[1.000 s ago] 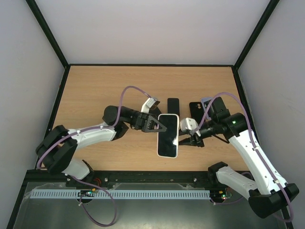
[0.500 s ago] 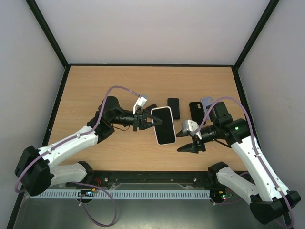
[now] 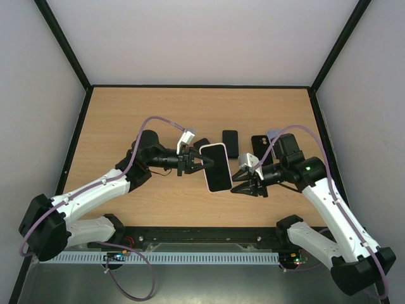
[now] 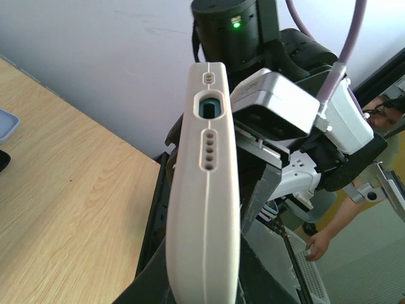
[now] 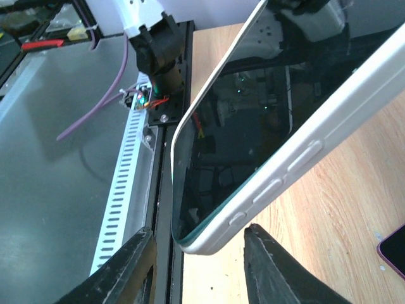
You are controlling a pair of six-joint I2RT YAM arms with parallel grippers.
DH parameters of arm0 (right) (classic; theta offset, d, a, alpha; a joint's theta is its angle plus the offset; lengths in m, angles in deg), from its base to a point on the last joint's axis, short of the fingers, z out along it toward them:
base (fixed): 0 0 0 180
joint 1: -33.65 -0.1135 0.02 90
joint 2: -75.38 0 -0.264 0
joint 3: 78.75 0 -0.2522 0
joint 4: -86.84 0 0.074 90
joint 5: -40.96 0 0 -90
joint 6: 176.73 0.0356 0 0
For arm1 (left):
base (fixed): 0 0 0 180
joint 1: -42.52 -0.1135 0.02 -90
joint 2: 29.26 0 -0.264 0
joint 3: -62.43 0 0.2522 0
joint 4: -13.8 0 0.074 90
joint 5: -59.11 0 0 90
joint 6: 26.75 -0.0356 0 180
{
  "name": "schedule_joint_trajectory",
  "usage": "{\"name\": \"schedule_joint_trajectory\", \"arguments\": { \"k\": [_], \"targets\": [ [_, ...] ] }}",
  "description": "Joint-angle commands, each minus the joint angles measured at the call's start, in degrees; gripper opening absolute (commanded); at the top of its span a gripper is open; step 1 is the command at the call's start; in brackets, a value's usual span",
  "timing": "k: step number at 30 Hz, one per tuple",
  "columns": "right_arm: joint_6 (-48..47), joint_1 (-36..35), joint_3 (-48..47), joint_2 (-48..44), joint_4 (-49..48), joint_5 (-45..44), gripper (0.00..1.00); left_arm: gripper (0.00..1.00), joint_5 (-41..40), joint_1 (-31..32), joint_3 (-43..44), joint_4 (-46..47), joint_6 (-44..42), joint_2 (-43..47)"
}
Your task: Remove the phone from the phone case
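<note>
White phone case [image 3: 224, 149]: still fitted round the phone; a pale rim on all four sides. The wrist views show side buttons on one long edge and a port with speaker holes on one short end.
Phone [image 3: 216, 166]: dark glass screen facing up, tilted, held off the wooden table [image 3: 126, 120] above its middle, inside the case.
Left gripper [image 3: 195, 161]: at the phone's left long edge, jaws clamped narrow on the cased phone.
Right gripper [image 3: 242, 181]: just beside the phone's right long edge, near its lower corner; jaws part open, holding nothing. The right wrist view shows that corner between the two fingers [image 5: 136, 269], with a gap visible on each side.
Black handset [image 3: 230, 143]: flat on the table, just beyond the phone's top right corner.
Dark slab [image 3: 202, 142]: at the phone's top left corner, mostly hidden behind the left gripper; cannot tell what it is.
Black case [image 3: 259, 148]: flat on the table, right of the phone, past the black handset.
Lavender item [image 3: 273, 134]: farther right of the phone, partly covered by the right arm.
</note>
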Motion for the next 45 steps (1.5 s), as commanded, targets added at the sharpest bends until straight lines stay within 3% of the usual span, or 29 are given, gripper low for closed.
{"name": "schedule_joint_trajectory", "arguments": {
  "k": [1,6,15,19,23,32,45],
  "targets": [
    [-9.2,0.0,-1.5,1.8,6.6,0.6,0.37,0.03,2.3,0.0,0.3,4.4,0.0,2.0],
    [-10.1,0.0,-1.3,2.5,6.6,-0.2,0.33,0.03,3.5,0.0,0.3,5.6,1.0,2.2],
    [-3.6,0.0,-1.1,3.0,1.2,0.9,0.30,0.03,4.0,0.2,-0.1,5.9,1.4,2.5],
    [-7.3,0.0,-1.2,3.3,4.6,2.4,0.42,0.03,3.6,0.2,-0.2,5.6,1.2,2.6],
    [-10.8,0.0,-1.2,3.5,8.0,3.2,0.45,0.03,3.5,0.2,-0.1,5.8,1.2,2.3],
    [-3.3,0.0,-1.4,4.2,2.5,2.7,0.32,0.03,3.9,0.6,0.0,6.5,1.4,1.7],
    [-7.0,0.0,-3.0,6.0,7.1,6.4,0.37,0.03,4.1,0.8,0.0,3.8,-0.8,2.4]
  ]
}}
